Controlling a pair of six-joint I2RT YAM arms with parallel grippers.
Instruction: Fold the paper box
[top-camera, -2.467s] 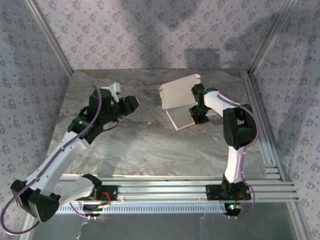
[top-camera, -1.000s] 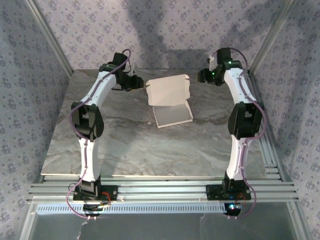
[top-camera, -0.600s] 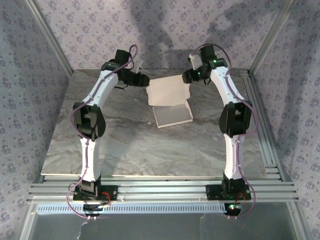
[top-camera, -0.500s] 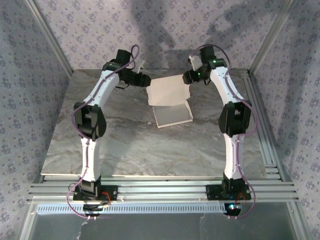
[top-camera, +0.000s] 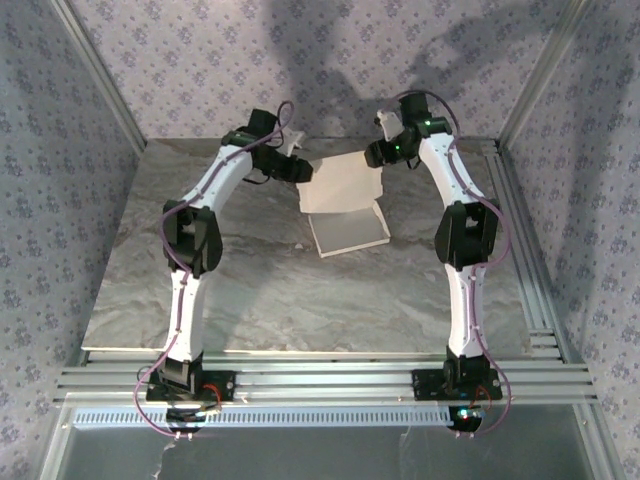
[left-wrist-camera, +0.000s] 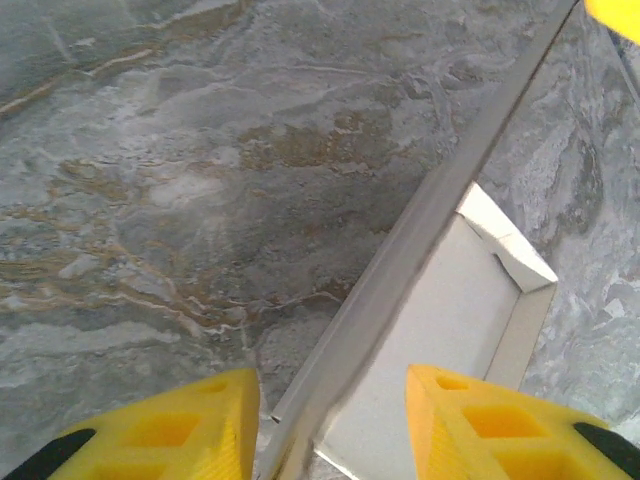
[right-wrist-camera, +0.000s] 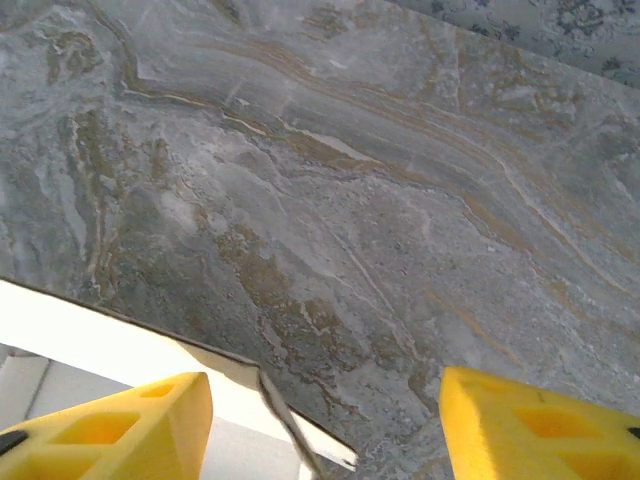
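The white paper box (top-camera: 340, 185) lies at the back middle of the table, its tray flat and its lid panel standing up behind it. My left gripper (top-camera: 305, 170) is at the lid's left edge. In the left wrist view its yellow fingers (left-wrist-camera: 160, 435) stand open astride the lid's thin edge (left-wrist-camera: 440, 190), apart from it, with the tray (left-wrist-camera: 450, 310) below. My right gripper (top-camera: 378, 152) is at the lid's upper right corner. In the right wrist view it (right-wrist-camera: 325, 425) is open, and the lid's corner (right-wrist-camera: 290, 420) sits between the fingers, near the left one.
The grey marbled table (top-camera: 250, 280) has bare room in front of the box. Aluminium rails run along the right side (top-camera: 525, 260) and the front (top-camera: 330, 380). Patterned walls close in the back and sides.
My left gripper has moved right, from beside the box onto the lid's left edge. The right gripper came in to the lid's right corner and has since stayed there. The box has turned and shifted slightly left.
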